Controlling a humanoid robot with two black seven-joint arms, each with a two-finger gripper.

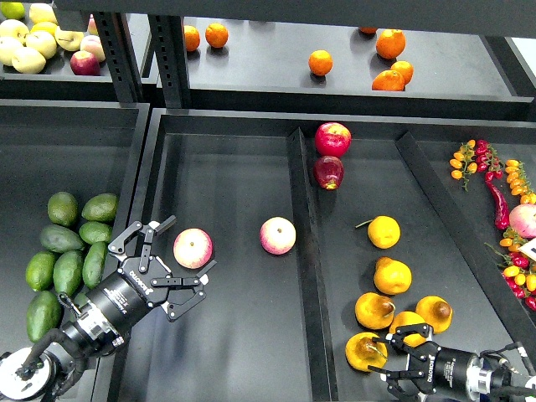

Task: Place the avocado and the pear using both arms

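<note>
Fruit still to be picked, both grippers empty

My left gripper (172, 270) hangs wide open with nothing between its fingers, over the middle bin just beside a pink-yellow apple (193, 248). The avocados (69, 261) lie in a heap in the left bin, on the other side of the bin wall (134, 209) from that gripper; the nearest avocado (94, 264) is close to it. My right gripper (399, 358) is low in the right bin, fingers spread and holding nothing, with its tips right at a pear (365, 351) at the front of the cluster.

I judge the avocado firm, smooth and a bit slippery, so I would close across its narrow middle, fingers on either side of the long axis, with moderate force. The pear looks squat and lumpy, likely to bruise; I would grip its broad belly and keep clear of the thin stem. Neighbours touch both fruits, so a finger may nudge them.
</note>
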